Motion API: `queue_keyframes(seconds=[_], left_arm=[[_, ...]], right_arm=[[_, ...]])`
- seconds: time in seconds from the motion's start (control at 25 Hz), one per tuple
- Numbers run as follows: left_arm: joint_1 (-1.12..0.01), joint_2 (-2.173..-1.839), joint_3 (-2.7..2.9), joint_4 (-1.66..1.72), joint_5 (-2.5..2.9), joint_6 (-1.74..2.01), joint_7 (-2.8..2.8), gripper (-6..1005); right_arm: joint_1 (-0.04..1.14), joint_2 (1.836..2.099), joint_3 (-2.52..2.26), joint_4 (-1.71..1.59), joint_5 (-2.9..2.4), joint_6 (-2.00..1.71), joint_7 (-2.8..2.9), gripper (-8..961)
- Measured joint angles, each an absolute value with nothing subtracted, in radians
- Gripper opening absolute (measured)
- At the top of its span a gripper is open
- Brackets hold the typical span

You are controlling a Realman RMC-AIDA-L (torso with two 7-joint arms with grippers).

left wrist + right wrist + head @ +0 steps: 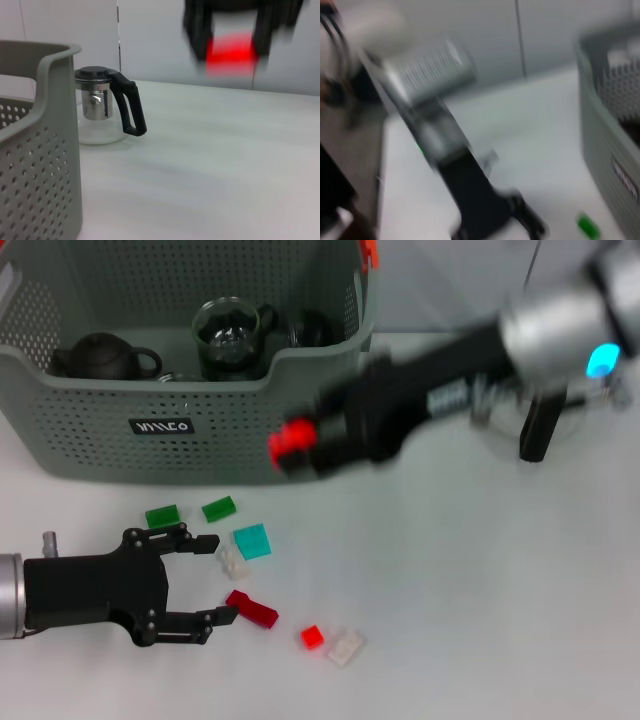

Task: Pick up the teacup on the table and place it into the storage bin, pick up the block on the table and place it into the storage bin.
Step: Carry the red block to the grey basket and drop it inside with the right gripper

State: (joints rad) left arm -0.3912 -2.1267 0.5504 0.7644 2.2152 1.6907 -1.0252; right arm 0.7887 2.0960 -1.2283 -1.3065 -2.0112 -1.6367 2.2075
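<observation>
**Robot body: black grippers, silver arm links**

Left gripper showing matte black, angular fingers, small silver screws dotting the palm; silver cylindrical wrist behind. Right gripper black, blurred; right arm showing silver link, glowing cyan light, white-lettered label.

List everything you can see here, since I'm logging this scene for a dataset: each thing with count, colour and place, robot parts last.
storage bin: one, grey-green, perforated, far side of the table.
dark teapot: one, inside the bin.
glass cup: one, clear with a dark handle, inside the bin, middle.
glass teapot: one, clear with black lid and handle, on the table beside the bin.
green blocks: two, just in front of the bin.
teal block: one, in front of the bin.
white blocks: two, among the loose pieces.
red blocks: two lying on the table.
red block: one, held above the table.
left gripper: open, low beside the loose blocks.
right gripper: shut on the red block, in front of the bin.
</observation>
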Motion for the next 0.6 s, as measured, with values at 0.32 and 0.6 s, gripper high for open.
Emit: queue_keyframes(seconds=[0.32, 0.6], left_arm=[[-0.398, -2.125, 0.551, 0.766, 2.215, 1.689, -1.023, 844], [-0.402, -2.121, 0.551, 0.769, 2.211, 1.689, -1.027, 844]], right_arm=[[1.01, 2.087, -1.036, -1.138, -2.032, -1.467, 2.235, 433], [1.2, 2.096, -1.177, -0.807, -2.201, -0.996, 2.21, 433]])
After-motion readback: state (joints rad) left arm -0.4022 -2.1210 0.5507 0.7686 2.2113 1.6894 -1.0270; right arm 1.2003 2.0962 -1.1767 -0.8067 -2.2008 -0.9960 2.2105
